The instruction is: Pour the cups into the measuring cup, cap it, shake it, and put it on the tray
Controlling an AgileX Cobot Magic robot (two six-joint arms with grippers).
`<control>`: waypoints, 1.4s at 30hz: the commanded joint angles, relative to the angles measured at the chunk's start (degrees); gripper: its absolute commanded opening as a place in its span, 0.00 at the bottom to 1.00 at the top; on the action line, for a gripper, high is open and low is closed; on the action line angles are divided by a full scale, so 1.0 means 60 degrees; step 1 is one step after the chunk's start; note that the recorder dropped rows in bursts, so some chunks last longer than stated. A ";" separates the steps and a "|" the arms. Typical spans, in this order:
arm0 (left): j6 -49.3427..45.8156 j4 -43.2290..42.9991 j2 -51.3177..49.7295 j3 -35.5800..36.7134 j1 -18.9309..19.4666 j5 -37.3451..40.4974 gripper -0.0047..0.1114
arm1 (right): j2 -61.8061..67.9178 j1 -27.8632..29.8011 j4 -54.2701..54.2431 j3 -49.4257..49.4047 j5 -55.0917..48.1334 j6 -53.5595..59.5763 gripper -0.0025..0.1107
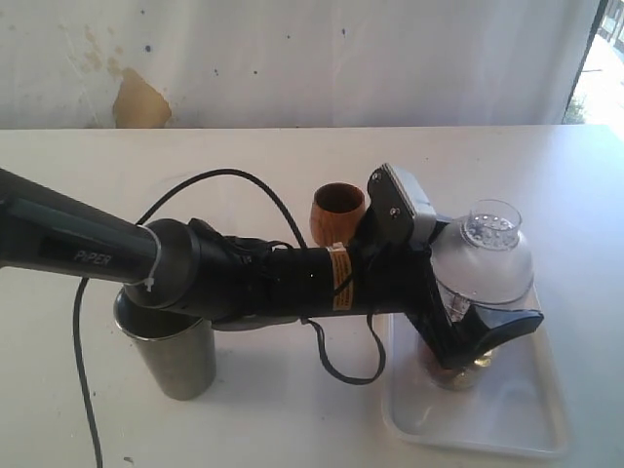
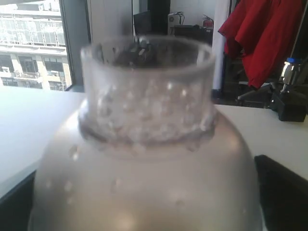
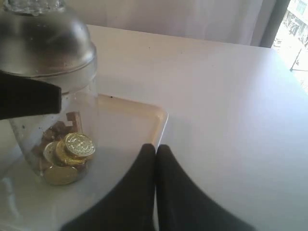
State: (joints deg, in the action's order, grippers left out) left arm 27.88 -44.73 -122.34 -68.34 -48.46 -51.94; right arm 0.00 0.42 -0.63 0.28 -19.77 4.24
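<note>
Last step, set-down | capped measuring cup (image 3: 62, 130) stands on the tray (image 1: 531, 419) | our left gripper (image 1: 492, 336) flanks it, jaws spread clear | right gripper (image 3: 155, 151) clenched, empty | next we must withdraw straight without tipping it.

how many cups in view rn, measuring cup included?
3: steel tumbler left on the table; wooden cup behind the left arm; capped measuring cup on the tray. The arm may hide more.
</note>
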 commanded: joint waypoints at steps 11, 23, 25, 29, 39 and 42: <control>-0.0130 0.0392 0.1348 -0.0063 -0.0042 -0.0122 0.94 | 0.0000 0.0026 0.0039 -0.0047 0.0030 -0.0009 0.02; -0.0127 0.0914 0.4118 -0.0063 -0.0042 0.3201 0.24 | 0.0000 0.0026 0.0039 -0.0047 0.0030 -0.0009 0.02; -0.0108 0.0874 0.4467 -0.0063 -0.0042 0.4086 0.04 | 0.0000 0.0026 0.0039 -0.0047 0.0030 -0.0009 0.02; 0.0058 0.0874 0.5353 -0.0063 -0.0042 0.6515 0.04 | 0.0000 0.0026 0.0039 -0.0047 0.0030 -0.0009 0.02; 0.0080 0.0955 1.0693 0.1579 -0.0042 1.1541 0.04 | 0.0000 0.0026 0.0039 -0.0047 0.0030 -0.0009 0.02; 0.0097 0.0955 1.3125 0.2767 -0.0042 1.2329 0.04 | 0.0000 0.0026 0.0039 -0.0047 0.0030 -0.0009 0.02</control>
State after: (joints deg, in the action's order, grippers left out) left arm 28.10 -39.89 -50.53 -54.80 -48.56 18.82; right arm 0.00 0.42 -0.63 0.28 -19.77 4.24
